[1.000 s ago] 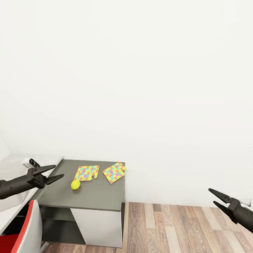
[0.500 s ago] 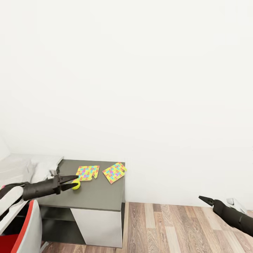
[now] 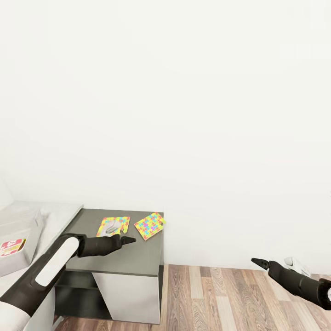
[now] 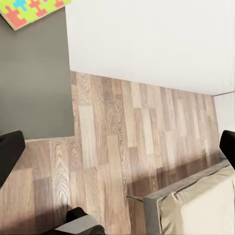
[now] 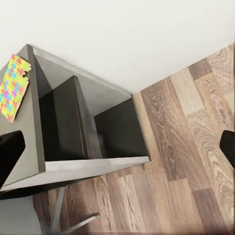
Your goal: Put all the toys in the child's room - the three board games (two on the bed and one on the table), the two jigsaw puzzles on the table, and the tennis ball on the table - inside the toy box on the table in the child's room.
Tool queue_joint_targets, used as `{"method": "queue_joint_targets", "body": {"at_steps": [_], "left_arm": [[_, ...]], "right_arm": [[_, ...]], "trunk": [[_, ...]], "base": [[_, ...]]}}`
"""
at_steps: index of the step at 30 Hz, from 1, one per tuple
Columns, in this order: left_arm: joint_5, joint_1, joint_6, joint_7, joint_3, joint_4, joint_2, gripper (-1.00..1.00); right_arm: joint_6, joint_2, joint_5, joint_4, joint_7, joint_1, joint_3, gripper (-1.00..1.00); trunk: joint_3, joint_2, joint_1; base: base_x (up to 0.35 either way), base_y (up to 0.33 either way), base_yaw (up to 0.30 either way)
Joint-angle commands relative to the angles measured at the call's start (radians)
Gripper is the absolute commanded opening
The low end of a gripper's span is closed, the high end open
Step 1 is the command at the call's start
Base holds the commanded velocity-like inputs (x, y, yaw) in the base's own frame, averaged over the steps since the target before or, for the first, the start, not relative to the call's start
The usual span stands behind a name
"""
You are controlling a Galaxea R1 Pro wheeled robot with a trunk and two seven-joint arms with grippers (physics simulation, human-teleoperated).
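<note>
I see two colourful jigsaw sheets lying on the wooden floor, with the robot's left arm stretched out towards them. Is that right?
Not quite. The two thin multicoloured jigsaw puzzle sheets, one and the other, lie on the dark grey desk top, not on the wood plank floor; the head view shows this. The left arm is indeed stretched out towards them, its left end effector just by them.
</note>
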Motion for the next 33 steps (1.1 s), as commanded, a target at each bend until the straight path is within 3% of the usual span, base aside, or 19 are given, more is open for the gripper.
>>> {"method": "queue_joint_targets", "body": {"at_steps": [1,7,10,19,33], "left_arm": [[-0.005,-0.002,0.002,0.006,-0.001,-0.003,-0.002,1.0],[-0.01,-0.003,0.0,0.025,-0.006,-0.017,-0.007,1.0],[-0.011,-0.003,-0.002,0.029,-0.008,-0.02,-0.007,1.0],[-0.011,-0.003,0.0,0.033,-0.004,-0.021,-0.008,1.0],[-0.014,-0.003,-0.007,0.045,-0.008,-0.021,-0.008,1.0]], "right_arm": [[0.007,0.0,-0.006,-0.001,-0.022,-0.009,0.018,1.0],[0.012,0.001,-0.007,0.0,-0.149,-0.048,0.136,1.0],[0.014,0.012,-0.008,-0.001,-0.199,-0.057,0.168,1.0],[0.018,0.064,-0.005,-0.005,-0.223,-0.062,0.184,1.0],[0.018,0.068,-0.004,-0.008,-0.226,-0.063,0.186,1.0]], "trunk": [[-0.002,-0.002,0.001],[-0.002,-0.002,0.001],[-0.002,-0.002,0.001],[-0.002,-0.002,0.001],[-0.002,-0.002,0.001]], "base": [[0.0,0.0,0.0],[0.047,0.0,0.0],[0.231,-0.008,0.0],[0.107,-0.037,0.0],[0.164,-0.011,0.0]]}}
